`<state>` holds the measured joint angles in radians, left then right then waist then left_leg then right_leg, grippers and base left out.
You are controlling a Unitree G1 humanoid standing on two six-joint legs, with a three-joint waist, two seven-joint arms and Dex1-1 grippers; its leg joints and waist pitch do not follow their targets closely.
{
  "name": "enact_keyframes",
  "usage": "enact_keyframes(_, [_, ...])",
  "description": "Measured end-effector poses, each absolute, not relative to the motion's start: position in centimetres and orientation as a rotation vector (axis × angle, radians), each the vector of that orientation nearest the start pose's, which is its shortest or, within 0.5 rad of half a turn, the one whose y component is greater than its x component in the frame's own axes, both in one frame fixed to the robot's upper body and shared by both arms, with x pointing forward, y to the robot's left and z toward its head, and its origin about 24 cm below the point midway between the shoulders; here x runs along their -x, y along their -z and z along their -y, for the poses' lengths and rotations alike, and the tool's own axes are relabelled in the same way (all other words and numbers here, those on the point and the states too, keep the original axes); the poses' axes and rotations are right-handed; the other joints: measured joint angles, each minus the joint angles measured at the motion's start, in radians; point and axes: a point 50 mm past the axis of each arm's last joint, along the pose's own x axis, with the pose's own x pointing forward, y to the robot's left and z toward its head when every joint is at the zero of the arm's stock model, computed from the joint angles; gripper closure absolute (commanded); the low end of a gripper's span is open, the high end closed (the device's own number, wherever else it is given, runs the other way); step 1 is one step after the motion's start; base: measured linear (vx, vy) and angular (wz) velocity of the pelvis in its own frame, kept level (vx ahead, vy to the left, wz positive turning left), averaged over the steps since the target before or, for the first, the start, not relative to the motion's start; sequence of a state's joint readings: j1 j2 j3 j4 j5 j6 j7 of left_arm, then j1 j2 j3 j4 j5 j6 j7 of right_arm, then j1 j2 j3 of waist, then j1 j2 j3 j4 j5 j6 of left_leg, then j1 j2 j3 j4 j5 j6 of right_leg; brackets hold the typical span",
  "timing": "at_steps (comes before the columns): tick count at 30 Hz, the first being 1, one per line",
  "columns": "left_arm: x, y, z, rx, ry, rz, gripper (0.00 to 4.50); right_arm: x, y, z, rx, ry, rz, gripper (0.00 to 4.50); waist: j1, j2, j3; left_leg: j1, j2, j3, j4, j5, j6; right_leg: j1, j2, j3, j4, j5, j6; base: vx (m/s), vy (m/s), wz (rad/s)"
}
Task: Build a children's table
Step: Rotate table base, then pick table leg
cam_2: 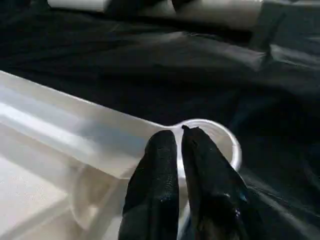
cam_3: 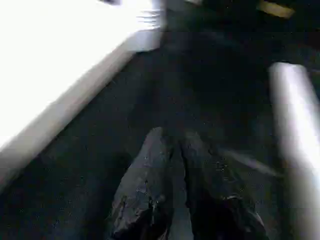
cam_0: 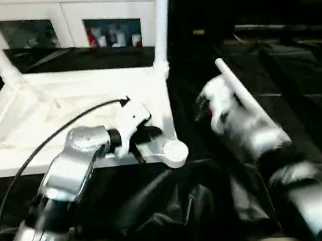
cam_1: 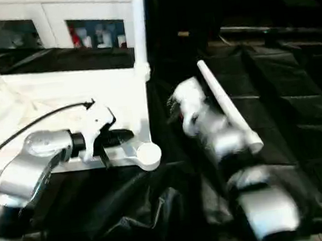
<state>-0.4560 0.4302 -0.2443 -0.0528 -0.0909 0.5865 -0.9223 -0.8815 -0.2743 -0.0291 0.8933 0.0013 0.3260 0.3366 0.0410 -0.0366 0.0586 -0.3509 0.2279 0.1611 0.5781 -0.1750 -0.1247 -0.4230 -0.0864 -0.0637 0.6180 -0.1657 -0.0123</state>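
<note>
White plastic tabletop (cam_0: pixel 62 117) lies ribbed side up on black sheeting (cam_0: pixel 298 99), two legs (cam_0: pixel 159 25) standing in its far sockets. A loose leg (cam_1: pixel 227 110) lies beside the right gripper (cam_3: pixel 175 145). Left gripper (cam_2: pixel 179 137) hovers at the near corner socket (cam_0: pixel 175 152). Both jaws nearly closed, holding nothing.

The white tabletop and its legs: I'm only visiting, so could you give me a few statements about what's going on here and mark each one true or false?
1. The tabletop lies upside down on black sheeting. True.
2. All four legs are fitted. False: two legs stand at the far corners, and the near corner socket is empty.
3. A loose white leg lies on the sheeting beside the right arm. True.
4. The left gripper holds a leg. False: its fingers are nearly together, empty, at the near corner socket.
5. A white glass-door cabinet stands behind the tabletop. True.
</note>
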Motion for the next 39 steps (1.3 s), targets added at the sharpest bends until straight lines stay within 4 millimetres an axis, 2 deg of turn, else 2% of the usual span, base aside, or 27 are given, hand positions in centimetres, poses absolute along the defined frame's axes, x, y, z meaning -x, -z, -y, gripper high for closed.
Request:
enact_keyframes(3, [-29.2,-10.6,-12.3,-0.34,1.082,-0.334,3.48,-39.7,-10.9,19.3,0.201,-0.192,-0.388,3.54,0.0,-0.002,-0.001,-0.002,0.0,0.0,0.0,0.0,0.0,0.0,0.0,0.0,0.0,0.0,0.0,0.0,0.0,0.0])
enact_keyframes(9, [-28.9,-11.5,-11.7,-0.32,1.097,-0.3,3.02,-39.3,-9.7,21.6,0.222,-0.144,-0.492,3.11,-0.001,-0.001,-0.001,-0.007,0.0,0.0,0.005,0.0,0.0,-0.001,0.0,0.0,0.001,0.0,0.0,0.0,0.0,0.0])
enact_keyframes(12, [-28.9,-11.4,-11.7,-0.316,1.096,-0.307,2.82,-39.3,-9.8,21.7,0.234,-0.15,-0.523,2.85,-0.008,-0.001,-0.001,-0.009,0.0,0.0,0.008,0.0,0.001,-0.004,0.0,0.0,0.003,0.0,0.0,0.0,0.0,0.0])
enact_keyframes(14, [-28.9,-11.4,-11.6,-0.316,1.1,-0.307,2.7,-39.4,-10.1,22.0,0.238,-0.137,-0.55,2.67,-0.007,-0.001,-0.001,-0.013,0.001,0.0,0.01,0.0,0.001,-0.008,0.0,0.0,0.006,0.0,0.0,0.0,0.0,0.0])
enact_keyframes(15, [-28.9,-11.4,-11.6,-0.314,1.1,-0.309,2.46,-39.4,-10.2,22.3,0.239,-0.127,-0.559,2.46,-0.006,-0.001,-0.001,-0.015,0.001,0.0,0.011,0.0,0.001,-0.011,-0.001,0.0,0.008,0.0,0.0,0.0,0.0,0.0])
enact_keyframes(16, [-28.8,-11.4,-11.6,-0.313,1.102,-0.312,2.46,-39.4,-10.2,22.6,0.242,-0.112,-0.574,2.46,-0.005,-0.001,-0.001,-0.017,0.001,0.0,0.013,0.0,0.001,-0.014,-0.001,0.0,0.01,0.0,0.0,0.0,0.0,0.0])
enact_keyframes(19, [-28.7,-11.6,-11.5,-0.318,1.109,-0.316,2.25,-39.1,-9.9,23.2,0.24,-0.085,-0.603,2.22,-0.003,-0.001,-0.001,-0.017,0.001,0.0,0.015,0.0,0.001,-0.013,-0.002,0.0,0.012,0.0,0.0,0.0,0.0,0.0])
enact_keyframes(21, [-28.6,-11.6,-11.4,-0.317,1.118,-0.316,1.9,-38.9,-9.5,23.6,0.242,-0.065,-0.626,1.88,-0.004,-0.001,-0.001,-0.017,0.001,0.0,0.017,0.0,0.001,-0.013,-0.002,0.0,0.013,0.0,0.0,0.0,0.0,0.0])
enact_keyframes(23, [-28.5,-11.5,-11.3,-0.316,1.126,-0.32,1.9,-38.7,-9.2,24.1,0.245,-0.049,-0.643,1.88,-0.004,-0.001,-0.001,-0.017,0.001,0.0,0.018,0.0,0.001,-0.013,-0.003,0.0,0.013,0.0,0.001,0.0,0.0,0.0])
enact_keyframes(24, [-28.5,-11.5,-11.3,-0.315,1.13,-0.321,1.67,-38.6,-9.2,24.4,0.249,-0.035,-0.65,1.67,-0.004,-0.001,-0.001,-0.017,0.001,0.0,0.018,0.0,0.001,-0.013,-0.003,0.0,0.013,0.001,0.001,0.0,0.0,0.0])
enact_keyframes(29, [-28.4,-11.6,-11.4,-0.316,1.138,-0.334,1.44,-38.2,-8.8,25.2,0.243,-0.013,-0.679,1.42,-0.007,-0.001,-0.001,-0.018,0.001,0.0,0.018,0.0,0.001,-0.013,-0.003,0.0,0.014,0.002,0.002,0.0,0.0,0.0])
enact_keyframes(31, [-28.2,-11.9,-11.5,-0.328,1.141,-0.33,1.14,-38.1,-8.6,25.4,0.235,-0.004,-0.692,1.16,-0.007,-0.001,-0.001,-0.018,0.001,0.0,0.018,0.0,0.001,-0.013,-0.003,0.0,0.014,0.002,0.002,0.0,0.0,0.0])
enact_keyframes(39, [-27.6,-11.8,-12.2,-0.359,1.134,-0.362,0.64,-36.9,-6.9,25.4,0.091,-0.042,-0.818,1.11,-0.003,-0.001,-0.001,-0.018,0.001,0.0,0.02,0.0,0.001,-0.013,-0.003,0.0,0.014,0.002,0.002,0.0,0.0,0.0])
